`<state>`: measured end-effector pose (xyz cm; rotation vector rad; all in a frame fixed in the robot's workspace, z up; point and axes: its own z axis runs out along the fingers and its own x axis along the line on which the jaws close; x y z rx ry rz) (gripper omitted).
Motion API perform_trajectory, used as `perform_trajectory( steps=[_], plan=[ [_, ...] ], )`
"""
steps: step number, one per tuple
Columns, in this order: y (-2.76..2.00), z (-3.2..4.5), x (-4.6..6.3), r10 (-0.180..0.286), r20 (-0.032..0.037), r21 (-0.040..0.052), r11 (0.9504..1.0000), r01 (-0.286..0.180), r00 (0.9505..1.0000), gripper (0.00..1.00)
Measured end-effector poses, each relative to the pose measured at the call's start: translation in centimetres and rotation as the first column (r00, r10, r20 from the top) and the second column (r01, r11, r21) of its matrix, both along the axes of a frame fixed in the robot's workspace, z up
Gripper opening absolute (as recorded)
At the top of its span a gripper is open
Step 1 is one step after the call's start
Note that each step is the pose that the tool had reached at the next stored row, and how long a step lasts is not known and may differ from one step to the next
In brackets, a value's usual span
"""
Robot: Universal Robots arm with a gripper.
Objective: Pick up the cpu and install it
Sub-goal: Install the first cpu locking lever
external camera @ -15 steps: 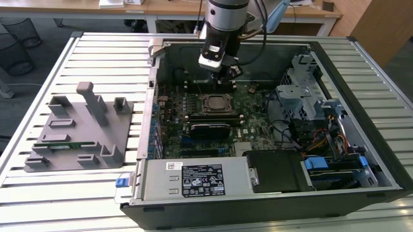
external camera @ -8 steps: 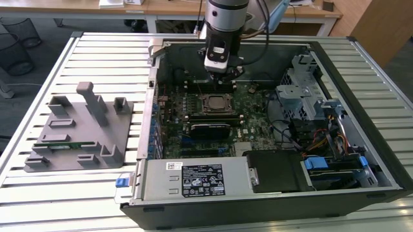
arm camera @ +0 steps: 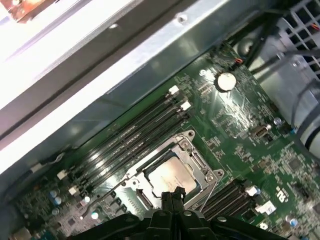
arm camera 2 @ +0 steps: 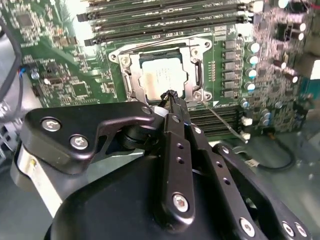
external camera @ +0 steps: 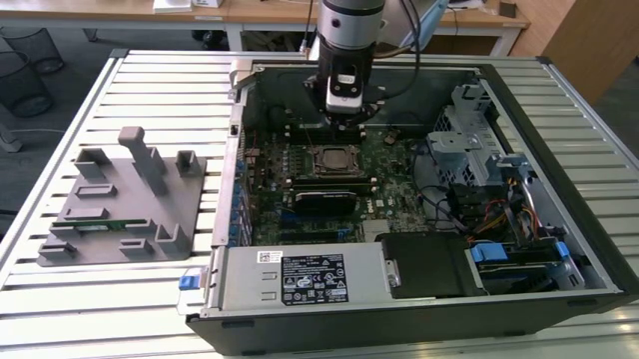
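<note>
The cpu [external camera: 333, 158] lies flat in the open socket of the motherboard [external camera: 394, 179], inside the open computer case. Its silver-grey top shows in both wrist views [arm camera 2: 162, 77] [arm camera: 169, 175], ringed by the metal socket frame [arm camera 2: 199, 75]. My gripper [external camera: 343, 129] hangs over the board just behind the socket, above the cpu and not touching it. In both wrist views the two black fingers [arm camera 2: 176, 150] run together to a point, so the gripper [arm camera 2: 170, 95] [arm camera: 173, 193] is shut with nothing in it.
The case wall [arm camera: 125, 65] rises close behind the memory slots [arm camera: 135, 135]. A black block [external camera: 322, 200] sits in front of the socket, a drive cage [external camera: 469, 134] at the exterior view's right. A grey fixture [external camera: 130, 202] beside the case holds a green memory stick [external camera: 100, 223].
</note>
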<state>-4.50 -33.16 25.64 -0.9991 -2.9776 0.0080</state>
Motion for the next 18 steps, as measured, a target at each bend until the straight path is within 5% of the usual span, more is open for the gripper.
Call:
perform_trajectory(
  steps=[6, 14, 18],
  plan=[
    [0.0, -0.06, 0.0, 0.108, 0.0, 0.0, 0.9942, -0.108, 0.9942, 0.11],
    [0.0, -0.13, -0.05, 0.245, 0.0, 0.0001, 0.9695, -0.245, 0.9695, 0.11],
    [0.0, -0.14, -0.82, 0.263, 0.0, 0.0001, 0.9649, -0.263, 0.9649, 0.11]
  ],
)
